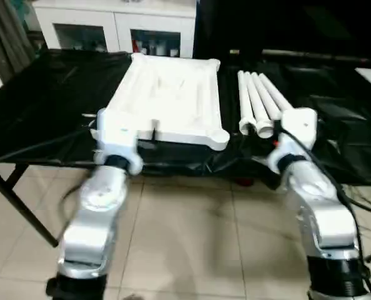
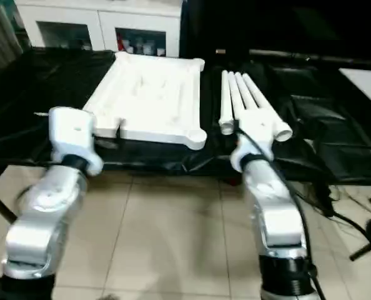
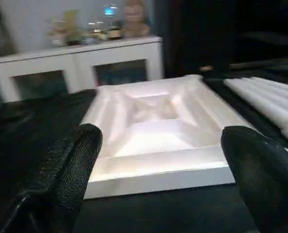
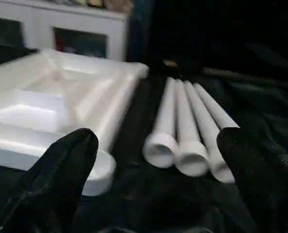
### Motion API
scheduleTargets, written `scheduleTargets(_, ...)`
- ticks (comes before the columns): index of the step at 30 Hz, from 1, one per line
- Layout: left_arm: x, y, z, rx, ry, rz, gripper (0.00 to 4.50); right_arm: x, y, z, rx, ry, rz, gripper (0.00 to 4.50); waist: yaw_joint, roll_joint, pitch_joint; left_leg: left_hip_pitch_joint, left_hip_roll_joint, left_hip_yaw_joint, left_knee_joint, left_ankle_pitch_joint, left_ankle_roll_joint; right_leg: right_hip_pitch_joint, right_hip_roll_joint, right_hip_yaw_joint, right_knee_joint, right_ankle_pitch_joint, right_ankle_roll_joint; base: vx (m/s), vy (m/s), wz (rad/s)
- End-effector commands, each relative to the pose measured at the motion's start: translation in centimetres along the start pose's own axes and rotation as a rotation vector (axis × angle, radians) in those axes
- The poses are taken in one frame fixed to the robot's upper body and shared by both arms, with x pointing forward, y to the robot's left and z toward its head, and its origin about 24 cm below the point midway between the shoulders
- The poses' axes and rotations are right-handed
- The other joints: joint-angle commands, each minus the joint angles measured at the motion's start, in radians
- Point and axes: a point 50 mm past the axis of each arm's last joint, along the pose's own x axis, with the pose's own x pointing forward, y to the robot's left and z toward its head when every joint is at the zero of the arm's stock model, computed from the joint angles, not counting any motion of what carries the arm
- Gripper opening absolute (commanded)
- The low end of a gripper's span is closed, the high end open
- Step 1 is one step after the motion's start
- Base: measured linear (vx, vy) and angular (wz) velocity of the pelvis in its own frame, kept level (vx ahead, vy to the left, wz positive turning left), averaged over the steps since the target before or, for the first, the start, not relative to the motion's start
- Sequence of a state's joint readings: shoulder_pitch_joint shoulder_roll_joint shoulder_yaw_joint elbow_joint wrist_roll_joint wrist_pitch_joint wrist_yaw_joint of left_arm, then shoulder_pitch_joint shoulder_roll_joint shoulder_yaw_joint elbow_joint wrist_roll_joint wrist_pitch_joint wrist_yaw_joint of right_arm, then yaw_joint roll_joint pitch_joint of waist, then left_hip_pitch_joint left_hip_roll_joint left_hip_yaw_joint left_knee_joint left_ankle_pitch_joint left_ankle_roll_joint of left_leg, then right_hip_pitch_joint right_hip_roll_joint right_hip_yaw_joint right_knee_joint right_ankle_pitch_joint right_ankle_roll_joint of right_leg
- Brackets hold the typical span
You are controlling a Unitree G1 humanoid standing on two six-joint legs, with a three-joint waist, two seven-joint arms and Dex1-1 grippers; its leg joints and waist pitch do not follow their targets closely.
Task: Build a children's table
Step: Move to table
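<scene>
Before table top (image 1: 167,100): both arms outstretched, fingers (image 3: 66,170) spread.

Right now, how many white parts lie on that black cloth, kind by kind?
Top: 1
Legs: 4, lying side by side beside the top
Total: 5

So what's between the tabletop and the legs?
Bare black cloth separates the tabletop from the legs, seen in the right wrist view.
</scene>
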State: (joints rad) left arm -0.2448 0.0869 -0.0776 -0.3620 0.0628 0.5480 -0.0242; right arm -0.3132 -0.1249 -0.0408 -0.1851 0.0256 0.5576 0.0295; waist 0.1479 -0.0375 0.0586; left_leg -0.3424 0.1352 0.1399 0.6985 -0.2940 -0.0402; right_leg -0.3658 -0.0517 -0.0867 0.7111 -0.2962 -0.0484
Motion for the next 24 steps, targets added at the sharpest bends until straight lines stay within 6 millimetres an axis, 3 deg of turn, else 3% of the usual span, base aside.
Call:
scheduleTargets(1,0.0,0.5,-0.1,0.010,0.009,0.012,4.50,0.0,0.5,0.6,0.000,-0.019,0.021,4.48,0.024,0.004,-0.052,-0.068,0.022,-0.020,-0.054,0.115,0.057,0.103,-0.132,0.111,-0.200,-0.471,0.011,0.091,-0.058,0.03)
scheduleTargets(2,0.0,0.5,-0.1,0.020,0.014,0.013,4.50,0.0,0.6,0.7,-0.005,-0.024,0.023,4.48,0.013,0.031,-0.040,-0.059,0.054,-0.025,-0.113,0.104,0.065,0.092,-0.105,0.065,-0.202,-0.428,-0.020,0.128,0.007,-0.07)
scheduleTargets(3,0.0,0.5,-0.2,0.021,0.016,0.013,4.50,0.1,0.5,0.8,-0.016,-0.029,0.022,4.48,0.004,0.039,-0.050,-0.060,0.069,-0.035,-0.132,0.071,0.061,0.103,-0.081,0.048,-0.190,-0.374,-0.019,0.172,0.049,-0.02)
scheduleTargets(4,0.0,0.4,-0.2,0.021,0.017,0.014,4.50,0.1,0.5,0.8,-0.023,-0.032,0.022,4.48,-0.009,0.057,-0.071,0.022,0.116,-0.069,-0.158,-0.005,0.079,0.071,-0.053,0.035,-0.153,-0.228,-0.014,0.172,0.049,-0.02)
scheduleTargets(5,0.1,0.5,-0.2,0.021,0.016,0.019,4.50,0.1,0.5,0.9,-0.063,-0.043,0.008,4.48,-0.045,0.061,-0.082,0.111,0.183,-0.127,-0.179,-0.023,0.160,0.014,-0.055,0.019,-0.086,-0.070,-0.049,0.187,0.029,0.10)
scheduleTargets(6,0.1,0.5,-0.2,0.018,0.014,0.027,4.50,0.2,0.5,1.2,-0.121,-0.068,-0.009,4.48,-0.071,0.054,-0.089,0.152,0.213,-0.170,-0.178,0.113,0.299,-0.043,-0.058,0.023,-0.030,-0.011,-0.015,0.168,0.022,0.06)
scheduleTargets(7,0.1,0.5,-0.2,0.013,0.014,0.029,4.50,0.2,0.5,1.2,-0.132,-0.078,-0.010,4.48,-0.072,0.047,-0.090,0.165,0.212,-0.173,-0.163,0.198,0.366,-0.072,-0.065,0.034,-0.016,0.001,0.013,0.168,0.022,0.06)
scheduleTargets(8,0.1,0.5,-0.2,0.009,0.015,0.030,4.50,0.3,0.5,1.3,-0.142,-0.088,-0.012,4.48,-0.086,0.030,-0.089,0.157,0.180,-0.148,-0.136,0.320,0.441,-0.096,-0.084,0.063,-0.024,0.063,0.038,0.145,0.003,0.05)
scheduleTargets(9,0.1,0.6,-0.2,0.004,0.014,0.034,4.50,0.3,0.6,1.2,-0.152,-0.080,-0.003,4.48,-0.088,0.018,-0.088,0.132,0.135,-0.121,-0.115,0.344,0.436,-0.080,-0.090,0.077,-0.056,0.124,0.031,0.124,-0.023,0.08)
scheduleTargets(10,0.0,0.6,-0.3,-0.002,0.019,0.037,4.50,0.3,0.8,1.2,-0.131,-0.081,0.010,4.48,-0.042,-0.028,-0.068,-0.064,-0.036,-0.011,-0.030,0.103,0.297,0.114,-0.152,0.179,-0.168,0.219,-0.067,0.124,-0.023,0.08)
scheduleTargets(11,0.0,0.6,-0.3,-0.003,0.021,0.039,4.50,0.3,0.9,1.2,-0.122,-0.080,0.014,4.48,-0.031,-0.024,-0.082,-0.092,-0.014,-0.027,-0.001,0.068,0.236,0.156,-0.193,0.201,-0.170,0.220,-0.107,0.108,-0.056,0.02)
scheduleTargets(12,0.0,0.7,-0.4,0.003,0.029,0.043,4.50,0.2,0.9,1.0,-0.110,-0.065,0.021,4.48,-0.026,-0.020,-0.090,-0.120,-0.008,-0.039,-0.001,0.109,0.134,0.180,-0.165,0.170,-0.144,0.328,-0.133,0.109,-0.064,-0.07)
scheduleTargets(13,-0.1,0.8,-0.4,0.003,0.031,0.046,4.50,0.2,1.0,0.9,-0.107,-0.061,0.024,4.48,-0.029,-0.015,-0.082,-0.123,0.001,-0.043,-0.021,0.127,0.103,0.174,-0.151,0.155,-0.141,0.383,-0.143,0.109,-0.064,-0.07)
scheduleTargets(14,-0.1,1.0,-0.4,0.000,0.030,0.053,4.50,0.2,1.0,0.8,-0.105,-0.059,0.029,4.48,-0.039,0.011,-0.075,-0.102,0.023,-0.045,-0.075,0.163,0.070,0.151,-0.112,0.103,-0.142,0.347,-0.164,0.107,-0.026,-0.06)
scheduleTargets(15,-0.1,1.1,-0.4,-0.004,0.031,0.059,4.50,0.2,1.0,0.8,-0.105,-0.058,0.032,4.48,-0.044,0.030,-0.072,-0.079,0.040,-0.044,-0.108,0.169,0.069,0.138,-0.099,0.076,-0.151,0.266,-0.160,0.132,0.015,-0.02)
scheduleTargets(16,-0.1,1.1,-0.4,-0.008,0.031,0.063,4.50,0.1,1.0,0.7,-0.106,-0.058,0.034,4.48,-0.062,0.063,-0.076,-0.029,0.080,-0.074,-0.142,0.170,0.117,0.110,-0.039,0.041,-0.119,0.154,-0.114,0.132,0.015,-0.02)
scheduleTargets(17,-0.1,1.1,-0.4,-0.008,0.031,0.063,4.50,0.1,1.0,0.7,-0.106,-0.058,0.034,4.48,-0.109,0.066,-0.082,0.084,0.144,-0.153,-0.157,0.184,0.247,0.010,-0.018,0.018,-0.048,0.035,-0.079,0.164,0.020,0.00)
scheduleTargets(18,-0.1,1.4,-0.4,-0.003,0.032,0.069,4.50,0.1,1.2,0.6,-0.099,-0.064,0.043,4.48,-0.124,0.060,-0.091,0.140,0.175,-0.188,-0.151,0.194,0.385,-0.046,-0.032,0.027,-0.016,-0.050,-0.019,0.121,0.004,0.04)
scheduleTargets(19,-0.2,1.6,-0.5,-0.002,0.033,0.071,4.50,0.1,1.3,0.6,-0.091,-0.065,0.049,4.48,-0.120,0.046,-0.082,0.127,0.176,-0.180,-0.149,0.232,0.460,-0.067,-0.047,0.042,0.000,-0.031,0.039,0.121,0.004,0.04)
scheduleTargets(20,-0.2,1.6,-0.5,0.001,0.033,0.073,4.50,0.1,1.4,0.6,-0.104,-0.070,0.059,4.48,-0.124,0.034,-0.080,0.118,0.166,-0.169,-0.150,0.232,0.473,-0.069,-0.056,0.053,-0.010,-0.003,0.051,0.056,-0.006,0.07)
scheduleTargets(21,-0.2,1.7,-0.5,0.004,0.032,0.075,4.50,0.1,1.5,0.6,-0.118,-0.073,0.069,4.48,-0.120,0.026,-0.076,0.103,0.139,-0.147,-0.146,0.196,0.457,-0.061,-0.063,0.061,-0.034,0.029,0.045,0.000,0.000,0.00)
scheduleTargets(22,-0.3,1.8,-0.4,0.007,0.032,0.076,4.50,0.1,1.7,0.6,-0.139,-0.077,0.085,4.48,-0.109,-0.015,-0.066,0.032,0.040,-0.063,-0.122,0.044,0.359,0.015,-0.085,0.097,-0.130,0.081,0.018,0.000,0.000,0.00)
scheduleTargets(23,-0.3,1.8,-0.4,0.008,0.031,0.076,4.50,0.1,1.7,0.6,-0.148,-0.078,0.093,4.48,-0.057,-0.024,-0.054,-0.056,-0.020,-0.025,-0.034,-0.023,0.250,0.125,-0.179,0.185,-0.209,-0.079,-0.046,0.037,-0.072,0.08)
scheduleTargets(24,-0.3,1.8,-0.4,0.010,0.030,0.078,4.50,0.1,1.9,0.6,-0.166,-0.081,0.094,4.48,-0.035,-0.038,-0.058,-0.129,0.002,-0.047,0.019,0.021,0.207,0.183,-0.236,0.120,-0.212,-0.223,-0.020,0.044,-0.064,0.10)
